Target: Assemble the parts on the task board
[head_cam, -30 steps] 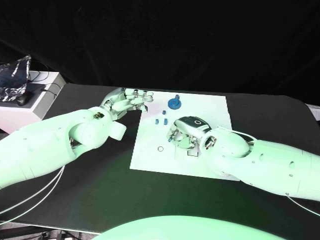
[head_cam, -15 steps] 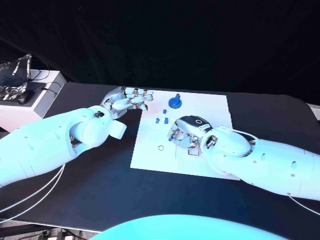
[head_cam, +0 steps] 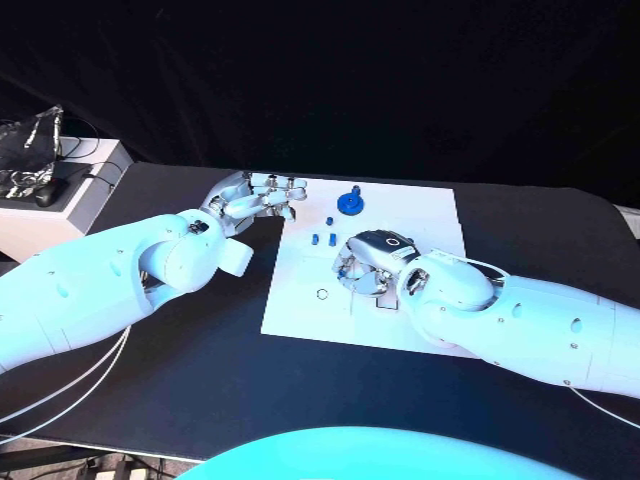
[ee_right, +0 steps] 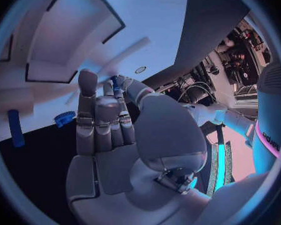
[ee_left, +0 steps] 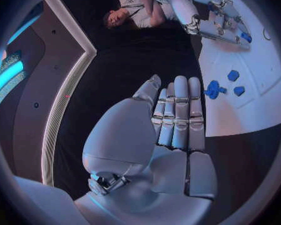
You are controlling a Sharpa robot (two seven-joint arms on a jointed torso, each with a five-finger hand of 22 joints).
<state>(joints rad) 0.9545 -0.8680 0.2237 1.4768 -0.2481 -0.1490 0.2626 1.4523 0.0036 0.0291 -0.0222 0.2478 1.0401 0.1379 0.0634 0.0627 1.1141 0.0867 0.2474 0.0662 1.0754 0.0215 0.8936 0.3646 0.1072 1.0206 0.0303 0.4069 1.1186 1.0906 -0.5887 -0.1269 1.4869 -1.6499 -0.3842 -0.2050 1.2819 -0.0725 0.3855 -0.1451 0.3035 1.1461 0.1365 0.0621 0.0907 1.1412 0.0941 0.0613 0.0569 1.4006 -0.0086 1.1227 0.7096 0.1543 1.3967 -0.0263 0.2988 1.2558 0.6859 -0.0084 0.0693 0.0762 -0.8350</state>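
Parts (head_cam: 322,240) lie on task board (head_cam: 421,215); left hand (head_cam: 258,196) fingers straight, right hand (head_cam: 366,268) unclear.

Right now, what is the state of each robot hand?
Left robot hand: open, holds nothing.
Right robot hand: pinches a small blue part.

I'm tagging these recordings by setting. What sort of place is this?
Probably a robotics lab or demo booth, not a home. A white task board with small blue parts lies on a black table, black drapes hang behind, and electronics sit on a white side cabinet.
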